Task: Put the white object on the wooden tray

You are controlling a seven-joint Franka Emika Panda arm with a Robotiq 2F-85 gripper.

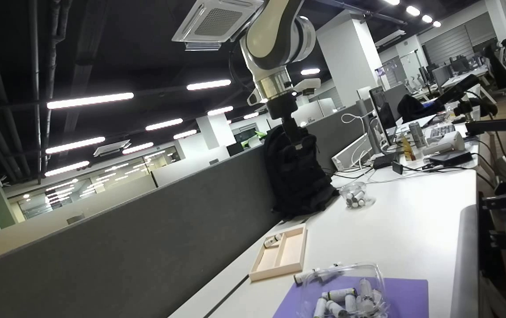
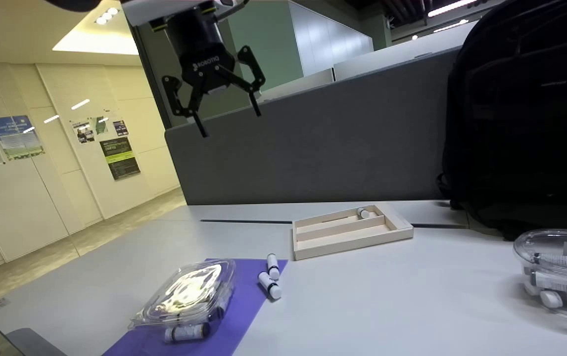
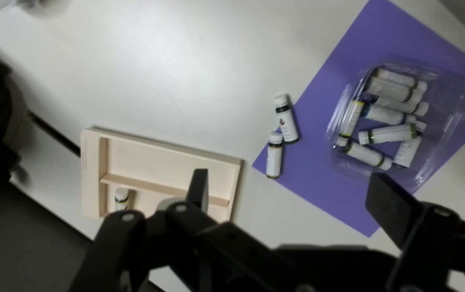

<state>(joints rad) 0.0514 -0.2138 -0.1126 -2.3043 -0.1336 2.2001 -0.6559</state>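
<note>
Tool (image 2: 231, 123), spread wide, hangs much higher than the wooden tray (image 2: 353, 244) and the white vial (image 3: 121, 198) inside.

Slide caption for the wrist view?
Open fingers; one bottle in the wooden tray, two bottles at a corner of the purple mat, more bottles in a clear container.

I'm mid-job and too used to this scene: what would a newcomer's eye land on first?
Probably the purple mat, a vivid patch on the pale table, with a clear container of white-labelled bottles on it. Next, the bulky black backpack beside the gray partition. Then the open claw, hanging above the table with nothing gripped, and, near the mat, the wooden tray with a single bottle in it.
</note>
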